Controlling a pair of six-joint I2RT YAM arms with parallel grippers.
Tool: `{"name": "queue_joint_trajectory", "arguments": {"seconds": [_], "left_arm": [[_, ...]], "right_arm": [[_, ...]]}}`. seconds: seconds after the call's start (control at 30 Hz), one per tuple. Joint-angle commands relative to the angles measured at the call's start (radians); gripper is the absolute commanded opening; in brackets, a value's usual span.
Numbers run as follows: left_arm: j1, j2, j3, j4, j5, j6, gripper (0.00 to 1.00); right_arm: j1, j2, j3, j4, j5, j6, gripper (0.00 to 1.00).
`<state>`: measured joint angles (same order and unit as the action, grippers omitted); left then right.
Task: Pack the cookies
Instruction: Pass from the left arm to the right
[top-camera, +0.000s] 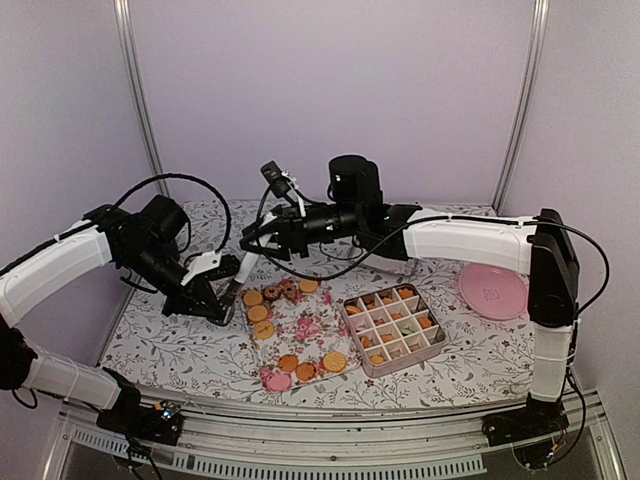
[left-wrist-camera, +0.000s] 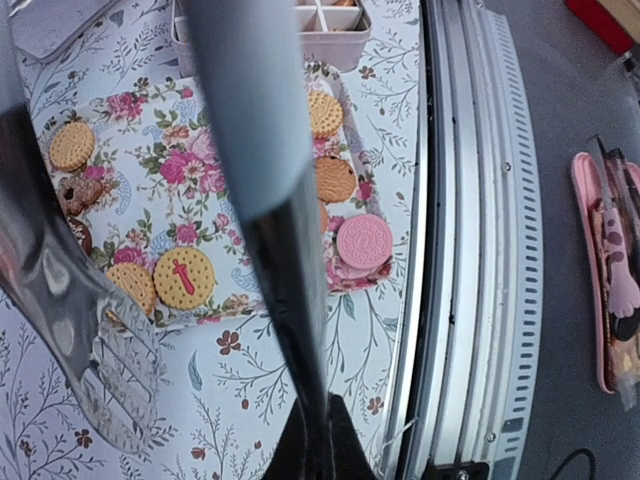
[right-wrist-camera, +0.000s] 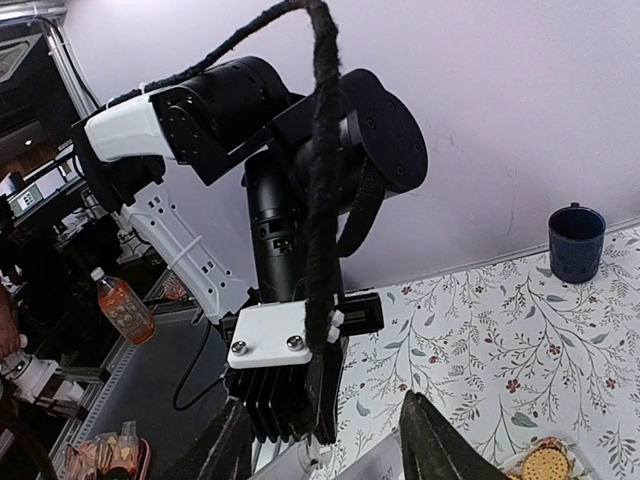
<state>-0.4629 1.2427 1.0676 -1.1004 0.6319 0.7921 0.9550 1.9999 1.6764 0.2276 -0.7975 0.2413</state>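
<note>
The cookies (top-camera: 263, 330) are round, so they have no long axis and point no way. They lie flat, faces up, on a flowered tray (top-camera: 300, 325) in the middle of the table (top-camera: 170, 340). The tray's long side runs from far left to near right. One row of cookies follows its left edge, a few sit along the far edge, and more line the near edge, a pink one among them. The tray's middle is bare.

The tray's near corner comes close to the metal rail (top-camera: 350, 415) at the table's front. Only a narrow strip of cloth separates the tray from the box (top-camera: 360, 345) on its right. Left of the tray the cloth is open.

The box is a grid of small compartments, most of them showing orange cookies. A pink plate (top-camera: 493, 290) lies further right.

The left claw (top-camera: 230, 290) is pressed together just left of the tray. A slotted metal blade (left-wrist-camera: 110, 370) shows beside it, but I cannot tell if it is gripped. The right claw (top-camera: 245, 243) is spread, pinching nothing, above the tray's far left corner.
</note>
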Motion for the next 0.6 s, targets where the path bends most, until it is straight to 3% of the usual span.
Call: {"name": "queue_joint_trajectory", "arguments": {"seconds": [0.0,0.3,0.57], "left_arm": [[-0.014,-0.044,0.038,0.006,-0.015,0.022,0.0],[-0.013,-0.09,0.052,0.05,-0.009,-0.01,0.0],[-0.014,-0.079,0.063,0.044,0.021,-0.008,0.0]], "right_arm": [[0.007,0.012,-0.021,0.032,0.045,0.04,0.5],[0.03,-0.021,-0.132,0.154,0.051,0.104,0.5],[0.054,0.048,-0.058,0.158,0.037,0.13,0.53]]}}
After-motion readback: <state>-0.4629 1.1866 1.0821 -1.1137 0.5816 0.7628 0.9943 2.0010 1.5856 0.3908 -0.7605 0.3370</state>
